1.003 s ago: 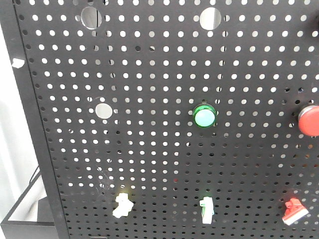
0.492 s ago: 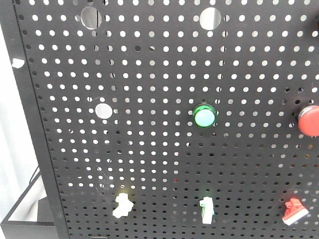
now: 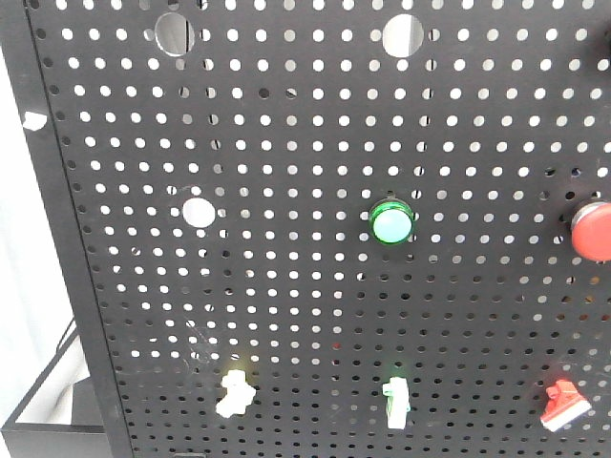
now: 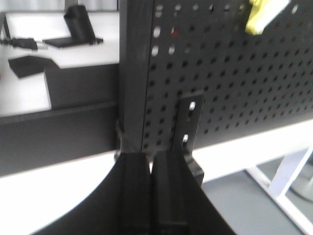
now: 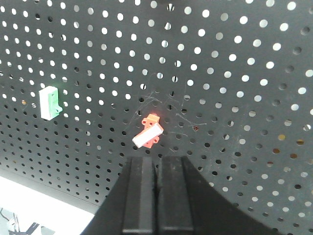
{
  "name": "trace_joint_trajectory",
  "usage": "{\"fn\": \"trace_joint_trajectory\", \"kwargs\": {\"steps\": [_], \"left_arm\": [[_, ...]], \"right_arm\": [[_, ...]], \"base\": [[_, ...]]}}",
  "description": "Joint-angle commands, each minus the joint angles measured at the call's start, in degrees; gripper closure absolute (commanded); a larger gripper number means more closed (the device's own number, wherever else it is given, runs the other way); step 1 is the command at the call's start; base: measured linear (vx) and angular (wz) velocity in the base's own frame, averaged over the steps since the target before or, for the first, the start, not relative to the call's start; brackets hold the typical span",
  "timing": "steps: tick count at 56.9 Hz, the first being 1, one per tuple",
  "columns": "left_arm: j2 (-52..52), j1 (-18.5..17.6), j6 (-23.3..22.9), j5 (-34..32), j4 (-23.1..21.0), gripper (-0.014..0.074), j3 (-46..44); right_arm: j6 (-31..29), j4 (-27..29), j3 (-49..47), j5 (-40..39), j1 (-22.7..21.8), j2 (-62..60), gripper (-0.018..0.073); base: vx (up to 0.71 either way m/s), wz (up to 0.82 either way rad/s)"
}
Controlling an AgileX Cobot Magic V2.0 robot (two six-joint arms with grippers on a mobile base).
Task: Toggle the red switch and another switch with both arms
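Note:
The red switch (image 3: 563, 405) sits low at the right of the black pegboard (image 3: 315, 143); in the right wrist view the red switch (image 5: 148, 132) tilts with its whitish bar end down-left. My right gripper (image 5: 157, 160) is shut and empty just below it, apart from it. The other switch, pale yellow (image 3: 234, 394), sits low at the left; in the left wrist view the yellow switch (image 4: 261, 17) shows at the top right. My left gripper (image 4: 150, 155) is shut and empty, well below and left of it, near the board's frame post (image 4: 136, 73).
A white-green toggle (image 3: 397, 401) sits between the two switches, also the white-green toggle (image 5: 49, 102) in the right wrist view. A round green button (image 3: 392, 224) and a round red push button (image 3: 592, 231) are higher up. A black bracket (image 4: 190, 125) holds the board's lower edge.

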Motion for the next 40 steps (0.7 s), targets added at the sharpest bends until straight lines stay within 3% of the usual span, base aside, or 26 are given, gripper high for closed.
{"fn": "trace_joint_trajectory", "kwargs": {"steps": [1, 4, 7, 11, 18, 27, 34, 40], "left_arm": [[0.15, -0.34, -0.22, 1.23, 2.73, 0.0594, -0.50], [0.15, -0.20, -0.27, 1.80, 8.69, 0.0594, -0.30], [0.15, -0.15, -0.50, 2.94, 17.60, 0.0594, -0.51], [0.15, -0.15, -5.00, 3.76, 27.67, 0.0594, -0.68], [-0.02, -0.15, -23.02, 1.23, 42.73, 0.0594, -0.57], [-0.02, 1.08, -50.72, -8.61, 66.79, 0.0594, 0.31], [-0.61, 6.03, -69.66, -18.50, 78.26, 0.0594, 4.18], [-4.80, 10.40, -78.56, -23.16, 82.79, 0.0594, 9.69]], "right_arm": [[-0.12, -0.05, -1.71, -4.57, -0.29, 0.79, 0.0566], [-0.12, -0.05, -1.71, -4.57, -0.29, 0.79, 0.0566], [-0.12, -0.05, -1.71, -4.57, -0.29, 0.79, 0.0566], [-0.12, -0.05, -1.71, -4.57, -0.29, 0.79, 0.0566], [-0.13, -0.05, -1.71, -4.62, -0.29, 0.79, 0.0566], [-0.13, -0.05, -1.71, -4.62, -0.29, 0.79, 0.0566], [-0.13, -0.05, -1.71, -4.62, -0.29, 0.79, 0.0566], [-0.13, -0.05, -1.71, -4.62, -0.29, 0.79, 0.0566]], "base": [[0.00, 0.00], [0.00, 0.00], [0.00, 0.00], [0.00, 0.00], [0.00, 0.00], [0.00, 0.00], [0.00, 0.00], [0.00, 0.00]]}}
